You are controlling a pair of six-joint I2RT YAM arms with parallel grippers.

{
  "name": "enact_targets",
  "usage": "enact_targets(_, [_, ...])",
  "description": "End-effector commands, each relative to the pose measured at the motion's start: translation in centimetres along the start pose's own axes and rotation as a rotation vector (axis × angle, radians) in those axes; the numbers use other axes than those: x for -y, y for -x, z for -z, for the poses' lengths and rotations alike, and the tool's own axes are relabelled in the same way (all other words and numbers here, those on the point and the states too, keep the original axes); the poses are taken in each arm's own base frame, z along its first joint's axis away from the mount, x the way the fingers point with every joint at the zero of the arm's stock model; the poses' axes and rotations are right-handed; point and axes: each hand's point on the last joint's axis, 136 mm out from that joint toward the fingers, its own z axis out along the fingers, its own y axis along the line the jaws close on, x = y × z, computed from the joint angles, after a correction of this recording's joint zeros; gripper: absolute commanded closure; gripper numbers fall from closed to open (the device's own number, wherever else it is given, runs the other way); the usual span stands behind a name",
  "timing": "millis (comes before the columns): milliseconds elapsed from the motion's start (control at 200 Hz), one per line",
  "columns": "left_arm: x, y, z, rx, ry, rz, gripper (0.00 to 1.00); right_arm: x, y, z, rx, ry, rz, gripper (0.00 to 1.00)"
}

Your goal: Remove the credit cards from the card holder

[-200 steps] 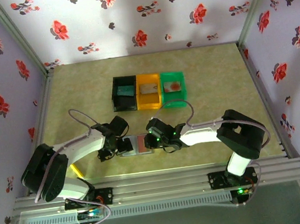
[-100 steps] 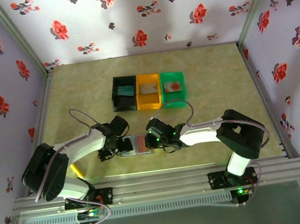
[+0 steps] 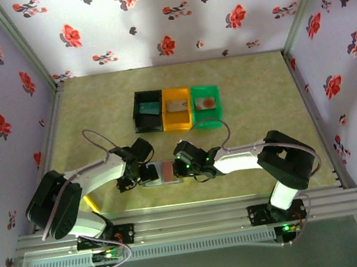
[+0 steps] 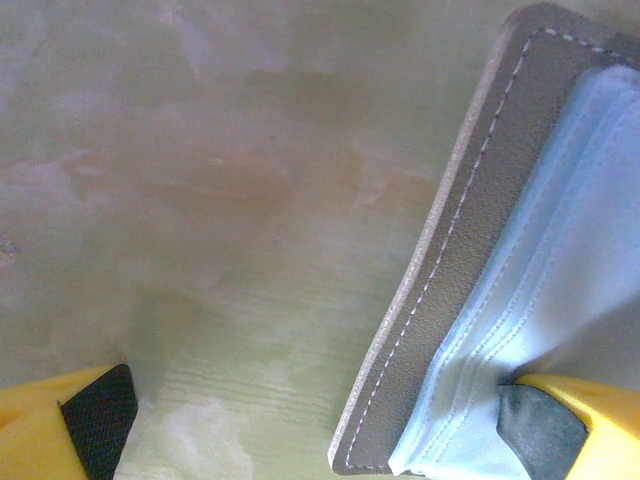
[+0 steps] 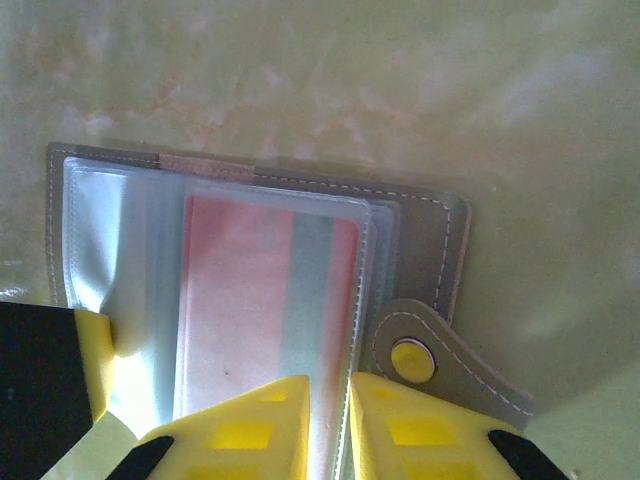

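Overhead, we find the card holder [image 3: 165,173] lying open near the front edge of the table [image 3: 251,84], between the left gripper [image 3: 146,174] and the right gripper [image 3: 183,167]. Three bins [image 3: 177,109] sit well behind it.

From the left wrist, we see jaws spread wide. One pad [image 4: 540,432] presses on the holder's pale sleeves and the other hangs over bare tabletop, a pinning the top camera cannot resolve.

From the right wrist, a red card [image 5: 240,300] shows inside a clear sleeve [image 5: 130,260], beside the snap tab [image 5: 413,360]. The fingers stand nearly together with the card's edge running into the slit, but we cannot tell whether they grip it.

We judge the card light, stiff and slick, and the sleeve soft and clingy. It is best taken by the edge at the sleeve's mouth.
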Motion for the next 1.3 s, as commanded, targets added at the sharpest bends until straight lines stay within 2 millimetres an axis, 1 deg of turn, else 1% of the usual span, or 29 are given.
enact_targets(0, [-0.9,-2.0,-2.4,-0.073,0.053,-0.026,0.0,-0.7,0.4,0.1,0.01,0.003,0.0,0.81])
enact_targets(290, [-0.9,-2.0,-2.4,-0.072,0.053,-0.027,0.0,-1.7,0.6,0.3,0.019,0.058,0.0,0.81])
enact_targets(460, [-0.9,-2.1,-2.5,-0.074,0.054,-0.027,0.0,-2.2,0.9,0.8,0.036,0.084,0.002,0.81])
enact_targets(785, [-0.8,-2.1,-2.4,-0.074,0.053,-0.029,0.0,-2.7,1.0,1.1,0.041,0.111,0.002,0.81])
enact_targets(1070, [-0.9,-1.6,-1.7,-0.049,0.042,-0.023,0.0,-3.5,1.3,1.9,0.053,0.139,0.001,0.81])
enact_targets(1295, [-1.3,-1.1,-0.9,-0.028,0.04,-0.013,0.0,-4.1,1.2,2.0,0.049,0.162,0.0,0.8])
